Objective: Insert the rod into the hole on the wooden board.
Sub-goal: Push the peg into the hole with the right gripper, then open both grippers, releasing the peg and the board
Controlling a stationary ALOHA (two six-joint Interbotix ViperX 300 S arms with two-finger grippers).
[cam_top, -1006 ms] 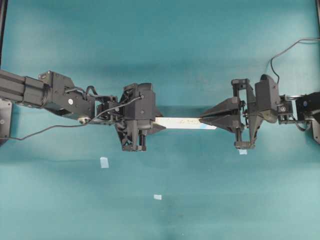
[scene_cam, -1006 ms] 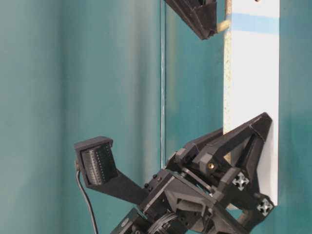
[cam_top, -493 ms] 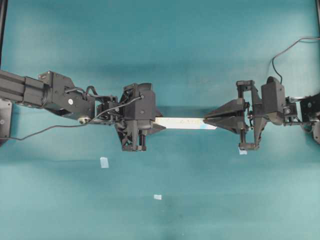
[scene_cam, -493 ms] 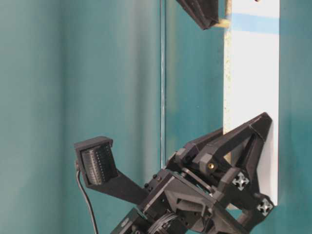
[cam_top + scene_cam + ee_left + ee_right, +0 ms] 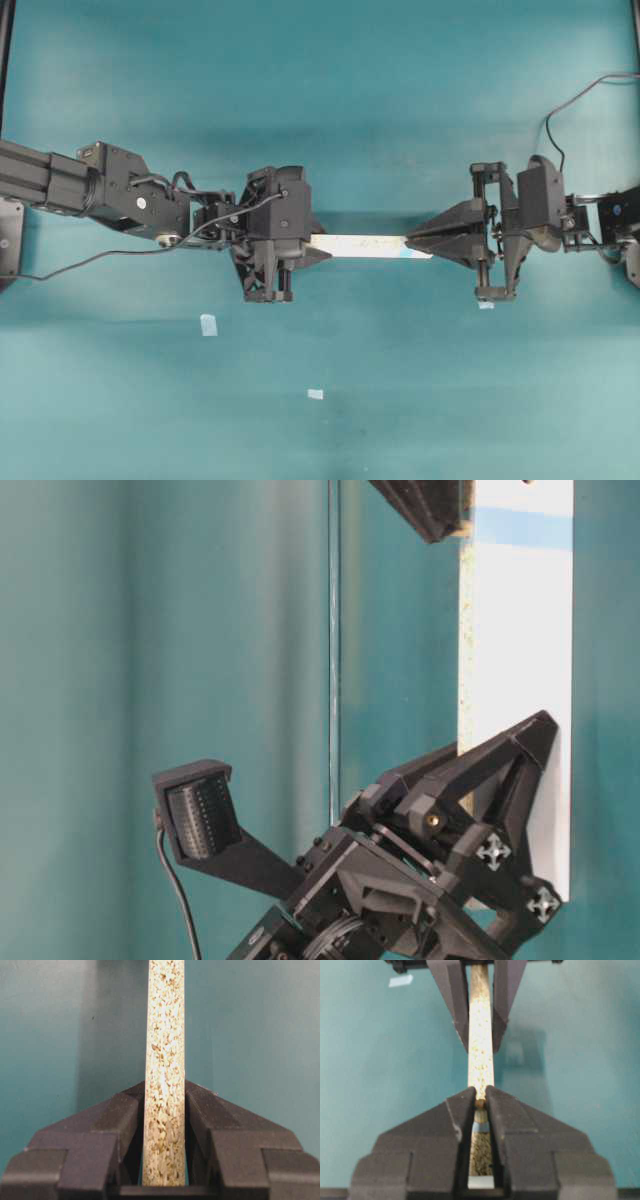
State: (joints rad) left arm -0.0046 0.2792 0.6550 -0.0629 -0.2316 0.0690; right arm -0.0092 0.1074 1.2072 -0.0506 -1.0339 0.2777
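A: Speckled wooden board (image 5: 360, 245) is clamped on edge by the left gripper (image 5: 165, 1125), resting on the table.
B: And the rod (image 5: 480, 1103)?
A: Pinched in the right gripper (image 5: 480, 1105), at the edge by the blue patch (image 5: 522, 527). Looks partly in; pushing home remains.

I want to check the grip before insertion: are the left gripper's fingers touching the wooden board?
Touching. In the left wrist view, both fingers of the left gripper press flat against the sides of the wooden board, with no gap visible.
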